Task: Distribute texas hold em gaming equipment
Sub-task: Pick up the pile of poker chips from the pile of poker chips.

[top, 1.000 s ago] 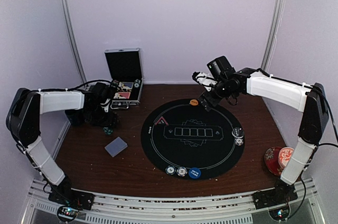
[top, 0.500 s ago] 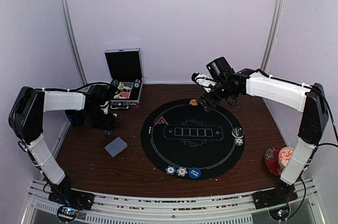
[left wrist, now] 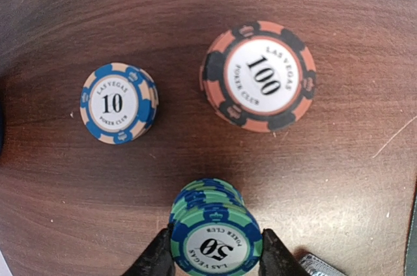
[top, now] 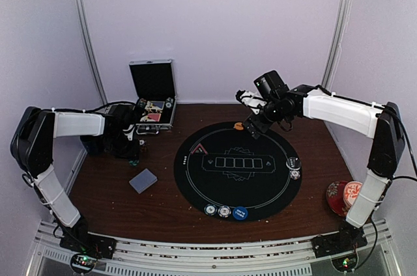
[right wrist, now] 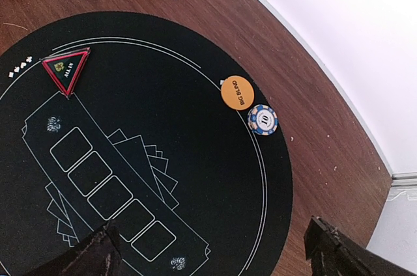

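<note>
In the left wrist view, my left gripper (left wrist: 216, 255) is shut on a stack of green-and-blue "50" poker chips (left wrist: 212, 224), one finger against each side. Beyond it on the wood stand a blue "10" stack (left wrist: 117, 103) and an orange-and-black "100" stack (left wrist: 259, 75). From above, the left gripper (top: 130, 150) is low at the table's left. My right gripper (right wrist: 215, 253) hangs open over the black round mat (right wrist: 195, 94). On the mat lie an orange Big Blind button (right wrist: 237, 93), a blue "10" chip (right wrist: 262, 120) and a red triangle marker (right wrist: 66, 71).
An open metal case (top: 154, 97) stands at the back left. A grey-blue deck of cards (top: 143, 180) lies left of the mat (top: 195, 188). Chips (top: 217, 210) and a blue button (top: 240, 212) sit at its near edge, more chips (top: 295, 168) at its right. A red cup and saucer (top: 343, 196) is front right.
My left gripper's fingers have closed in on the green chip stack. The right arm has barely moved and stays open.
</note>
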Controlling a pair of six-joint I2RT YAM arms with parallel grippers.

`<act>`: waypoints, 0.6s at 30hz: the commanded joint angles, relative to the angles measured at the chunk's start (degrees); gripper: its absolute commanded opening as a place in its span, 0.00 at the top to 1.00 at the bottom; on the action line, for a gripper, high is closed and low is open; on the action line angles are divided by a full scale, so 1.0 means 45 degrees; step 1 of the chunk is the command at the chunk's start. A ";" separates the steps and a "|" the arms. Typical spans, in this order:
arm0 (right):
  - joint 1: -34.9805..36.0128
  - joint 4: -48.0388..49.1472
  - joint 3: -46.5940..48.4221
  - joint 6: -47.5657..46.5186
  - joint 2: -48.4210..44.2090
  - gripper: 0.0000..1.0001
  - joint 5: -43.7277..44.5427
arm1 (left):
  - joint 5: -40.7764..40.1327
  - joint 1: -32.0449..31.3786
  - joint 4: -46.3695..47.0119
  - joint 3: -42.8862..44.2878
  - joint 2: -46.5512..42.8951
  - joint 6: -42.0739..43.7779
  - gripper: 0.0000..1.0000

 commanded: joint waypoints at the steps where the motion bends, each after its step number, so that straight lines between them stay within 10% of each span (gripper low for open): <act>1: 0.0069 0.0163 -0.0122 -0.0081 0.0124 0.00 0.0334 | 0.0192 0.0094 0.0472 -0.0159 0.0036 0.0128 0.61; 18: 0.0065 0.0163 -0.0102 -0.0062 0.0021 0.00 0.0422 | -0.0262 0.0094 0.0405 -0.0185 -0.1148 0.0103 0.68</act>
